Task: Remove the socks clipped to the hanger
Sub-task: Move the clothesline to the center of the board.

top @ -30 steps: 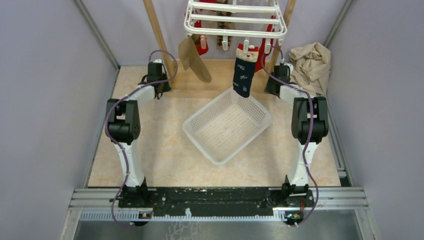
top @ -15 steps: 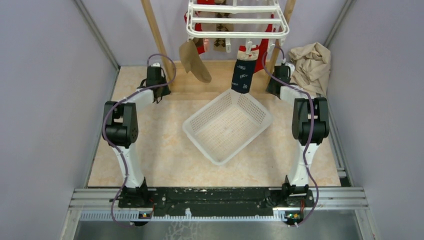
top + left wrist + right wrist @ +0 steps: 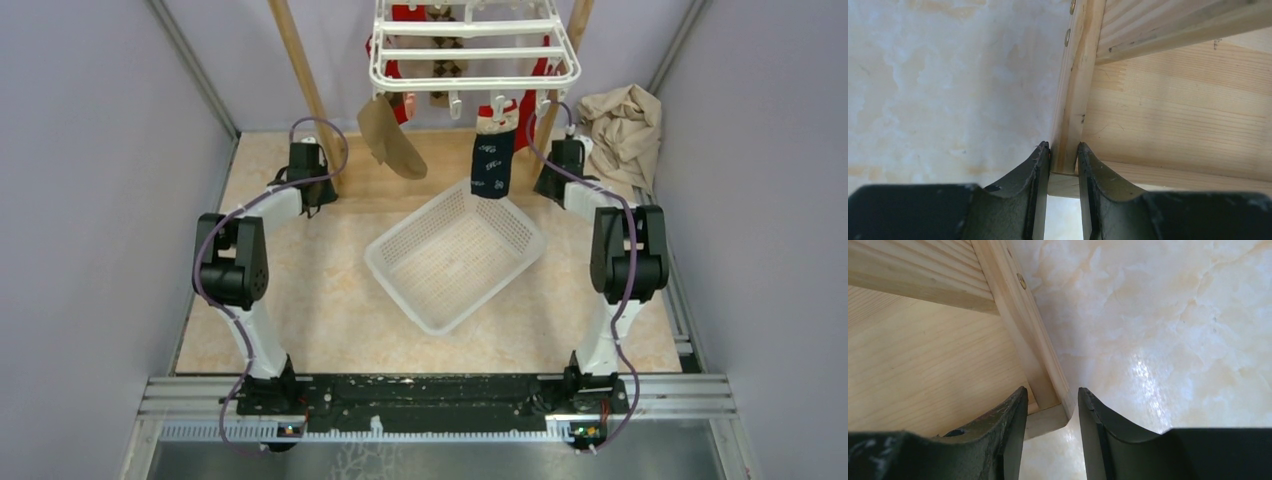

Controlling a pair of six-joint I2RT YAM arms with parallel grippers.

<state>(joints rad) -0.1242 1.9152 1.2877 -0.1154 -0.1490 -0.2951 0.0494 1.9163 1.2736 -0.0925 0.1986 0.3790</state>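
Top: hanger (image 3: 475,45) sits between the wooden frame (image 3: 300,80) posts, with navy sock (image 3: 492,165) and tan sock (image 3: 390,140) clipped on it, the navy one over the basket (image 3: 455,255) corner.
Left wrist: your left gripper (image 3: 1063,146) pinches the wooden frame rail.
Right wrist: your right gripper (image 3: 1052,390) sits narrow around the rail; can't tell if it's clamped.

Soft, even overhead light up top, and the basket (image 3: 405,293) throws only a faint shadow. Right wrist: a white glare patch on the marbled tabletop (image 3: 1143,370). Left wrist: wooden frame (image 3: 1168,100) grain reads crisp, while the left gripper (image 3: 1063,145) looks dark and soft-edged up close.
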